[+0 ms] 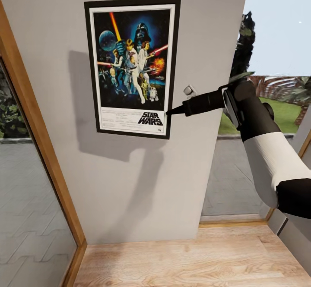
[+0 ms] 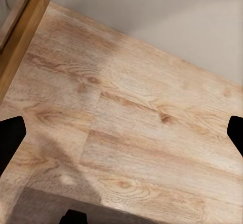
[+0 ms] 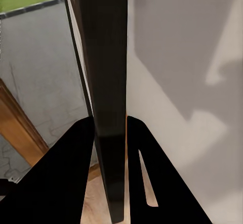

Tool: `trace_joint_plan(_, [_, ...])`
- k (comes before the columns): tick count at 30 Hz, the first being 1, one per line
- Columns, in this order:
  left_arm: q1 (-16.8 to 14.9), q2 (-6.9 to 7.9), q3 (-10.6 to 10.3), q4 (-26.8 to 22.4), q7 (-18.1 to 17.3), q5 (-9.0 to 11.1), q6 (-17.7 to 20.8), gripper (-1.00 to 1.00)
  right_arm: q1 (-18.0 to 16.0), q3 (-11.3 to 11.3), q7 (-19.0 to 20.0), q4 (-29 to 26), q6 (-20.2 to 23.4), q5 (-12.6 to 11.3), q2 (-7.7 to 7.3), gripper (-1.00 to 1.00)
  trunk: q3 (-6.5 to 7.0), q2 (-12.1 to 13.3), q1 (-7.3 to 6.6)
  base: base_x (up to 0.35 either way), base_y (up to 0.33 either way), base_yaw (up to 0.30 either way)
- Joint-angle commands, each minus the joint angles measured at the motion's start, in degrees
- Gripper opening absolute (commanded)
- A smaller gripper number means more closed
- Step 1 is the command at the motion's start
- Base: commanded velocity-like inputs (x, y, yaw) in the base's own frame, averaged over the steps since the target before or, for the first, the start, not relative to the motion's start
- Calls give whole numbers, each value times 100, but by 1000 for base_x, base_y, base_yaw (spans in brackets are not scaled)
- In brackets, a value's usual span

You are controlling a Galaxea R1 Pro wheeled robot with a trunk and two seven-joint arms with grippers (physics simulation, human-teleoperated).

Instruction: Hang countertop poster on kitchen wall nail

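Observation:
The Star Wars poster (image 1: 131, 67) stands upright and clear of the pale grey wall (image 1: 129, 183), casting a shadow to its lower left. My right gripper (image 1: 169, 111) reaches in from the right and is shut on the poster's lower right edge. In the right wrist view the poster's black frame (image 3: 109, 82) runs edge-on between the two dark fingers (image 3: 66, 178), beside the wall. My left gripper (image 2: 121, 138) hangs open over the wooden floor (image 2: 131, 107), holding nothing. A wall nail shows just right of the poster, and the kitchen countertop is out of view.
A wood-framed glass pane (image 1: 26, 157) flanks the wall on the left. Another glazed opening (image 1: 242, 162) on the right looks out on paving, grass and trees. Light wooden flooring (image 1: 185, 261) lies below the wall.

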Motion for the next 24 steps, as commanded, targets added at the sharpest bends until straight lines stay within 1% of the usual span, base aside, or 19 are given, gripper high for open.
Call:
trace_joint_plan(1, [-5, 0, 27, 9, -29, -8, -12, 100, -4, 3, 62, -19, 44, 52, 1, -100, -6, -7, 3, 0, 0, 0])
trace_joint_plan(13, [-5, 0, 27, 9, -29, -8, -12, 100, -3, 84, 223, -65, 44, 35, 10, -100, -6, -7, 3, 0, 0, 0])
trace_joint_plan(24, [-5, 0, 27, 9, -29, -8, -11, 100, 0, 99, 245, -66, 44, 39, 10, -100, -6, -7, 3, 0, 0, 0])
